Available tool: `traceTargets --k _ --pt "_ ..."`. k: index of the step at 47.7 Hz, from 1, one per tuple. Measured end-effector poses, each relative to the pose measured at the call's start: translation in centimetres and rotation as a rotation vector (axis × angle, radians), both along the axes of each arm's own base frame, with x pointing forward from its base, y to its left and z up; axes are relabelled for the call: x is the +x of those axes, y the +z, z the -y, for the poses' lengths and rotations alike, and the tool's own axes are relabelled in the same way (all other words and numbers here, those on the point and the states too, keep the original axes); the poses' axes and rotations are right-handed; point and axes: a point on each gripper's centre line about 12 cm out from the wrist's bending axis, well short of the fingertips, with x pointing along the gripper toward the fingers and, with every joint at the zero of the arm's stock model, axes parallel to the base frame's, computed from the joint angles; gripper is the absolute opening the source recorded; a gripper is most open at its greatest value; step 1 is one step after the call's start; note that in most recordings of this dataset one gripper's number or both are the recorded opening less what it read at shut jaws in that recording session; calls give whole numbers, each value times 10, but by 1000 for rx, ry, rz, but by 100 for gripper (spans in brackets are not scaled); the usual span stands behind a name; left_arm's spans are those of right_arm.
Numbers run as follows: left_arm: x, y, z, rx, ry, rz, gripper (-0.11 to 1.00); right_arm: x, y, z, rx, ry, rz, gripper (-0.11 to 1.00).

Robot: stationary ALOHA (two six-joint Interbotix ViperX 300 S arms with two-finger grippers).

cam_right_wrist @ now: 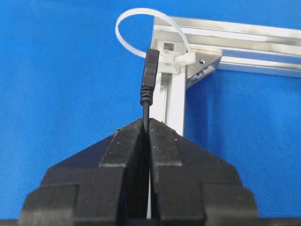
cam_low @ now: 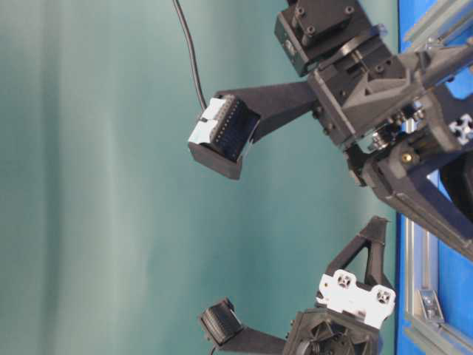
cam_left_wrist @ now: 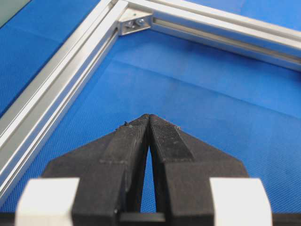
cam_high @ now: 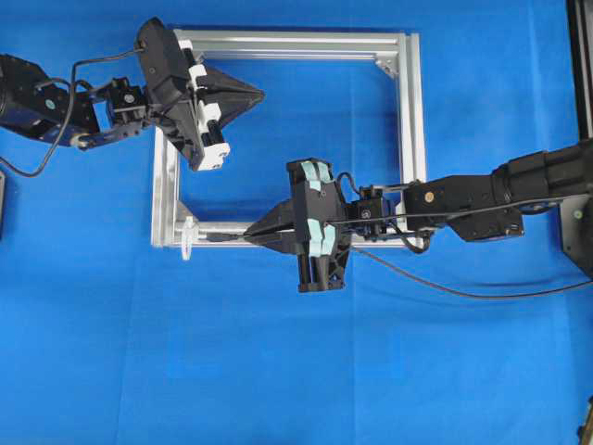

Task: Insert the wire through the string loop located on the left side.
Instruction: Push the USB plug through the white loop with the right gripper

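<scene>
Right wrist-mounted view: right end effector (cam_right_wrist: 146,123) with its two black fingers pressed together, clamped on the wire (cam_right_wrist: 146,110); the thin black cable rises out of the fingertips and ends in a black moulded plug standing just ahead of them. Beyond the plug tip, the string loop (cam_right_wrist: 134,19), a whitish translucent band, arches from the corner of the aluminium frame (cam_right_wrist: 225,47) out to the left; the plug overlaps the loop's lower arc in this view, and whether the tip has entered cannot be told. Overhead exterior view: right end effector (cam_high: 252,236) lies along the frame's (cam_high: 412,111) lower rail, its tips pointing left; plug and loop (cam_high: 188,238) sit just ahead of the tips at the lower left corner; the wire (cam_high: 463,293) trails rightward across the blue worktop (cam_high: 296,371). Left end effector (cam_high: 258,93) sits well apart from the loop, near the frame's upper left corner, pointing right over the frame's interior. Left wrist-mounted view: left end effector (cam_left_wrist: 149,117) fully closed, fingertips meeting, nothing between them, above the worktop (cam_left_wrist: 188,94) with frame (cam_left_wrist: 61,84) rails to its left and ahead.
</scene>
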Motion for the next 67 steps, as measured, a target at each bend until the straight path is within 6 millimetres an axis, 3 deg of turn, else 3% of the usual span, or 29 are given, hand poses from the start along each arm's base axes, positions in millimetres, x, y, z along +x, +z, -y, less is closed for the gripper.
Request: traceTargets --k 67 --pt "0 0 0 5 0 -2 0 5 0 0 1 -1 5 -4"
